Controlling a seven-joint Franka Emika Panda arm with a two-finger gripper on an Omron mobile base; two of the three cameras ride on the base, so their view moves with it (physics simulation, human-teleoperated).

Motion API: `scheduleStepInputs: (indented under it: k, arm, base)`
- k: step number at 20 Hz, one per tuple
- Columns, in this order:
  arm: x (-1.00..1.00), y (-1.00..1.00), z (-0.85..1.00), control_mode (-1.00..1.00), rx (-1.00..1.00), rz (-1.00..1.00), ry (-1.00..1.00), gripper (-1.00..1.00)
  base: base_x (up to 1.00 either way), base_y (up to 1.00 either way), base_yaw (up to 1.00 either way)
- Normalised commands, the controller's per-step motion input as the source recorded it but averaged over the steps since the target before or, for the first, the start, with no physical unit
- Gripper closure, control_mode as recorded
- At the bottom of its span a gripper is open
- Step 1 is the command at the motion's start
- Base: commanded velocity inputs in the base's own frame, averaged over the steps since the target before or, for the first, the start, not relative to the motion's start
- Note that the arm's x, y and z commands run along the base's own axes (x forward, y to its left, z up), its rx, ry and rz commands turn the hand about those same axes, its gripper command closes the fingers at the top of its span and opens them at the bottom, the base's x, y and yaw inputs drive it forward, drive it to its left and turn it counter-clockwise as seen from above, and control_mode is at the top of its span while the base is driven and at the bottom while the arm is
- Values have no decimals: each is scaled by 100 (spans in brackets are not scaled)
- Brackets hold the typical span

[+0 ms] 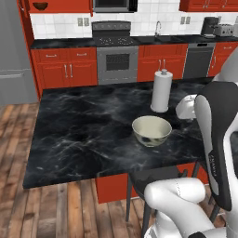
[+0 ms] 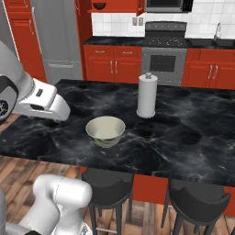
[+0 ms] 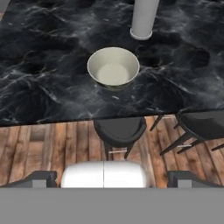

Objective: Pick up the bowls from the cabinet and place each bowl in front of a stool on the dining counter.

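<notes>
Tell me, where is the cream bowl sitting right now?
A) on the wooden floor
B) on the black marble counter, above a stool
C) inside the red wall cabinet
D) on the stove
B: the cream bowl stands on the dining counter, just behind the left stool.

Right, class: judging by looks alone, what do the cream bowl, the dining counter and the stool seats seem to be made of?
Cream bowl: probably glazed ceramic, with a smooth, softly shiny inside and a thin rim.
Dining counter: looks like polished black marble, with white veins and faint reflections.
Stool seats: apparently padded dark vinyl or leather, rounded and matt; the exact covering is unclear.
</notes>
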Motion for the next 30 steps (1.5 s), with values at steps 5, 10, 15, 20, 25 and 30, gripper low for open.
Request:
scheduleStepInputs:
  k: [5, 10, 15, 20, 25, 30]
  arm:
    - [0, 0, 0, 100, 0, 0, 0, -100]
    - [0, 0, 0, 100, 0, 0, 0, -100]
    - [0, 0, 0, 100, 0, 0, 0, -100]
    - [0, 0, 0, 100, 0, 0, 0, -100]
    - [0, 0, 0, 100, 0, 0, 0, -100]
    - [0, 0, 0, 100, 0, 0, 0, -100]
  base:
    - [-41, 59, 0]
    - [-17, 100, 0]
    - [2, 100, 0]
    - [16, 100, 0]
    - [18, 100, 0]
    - [40, 100, 0]
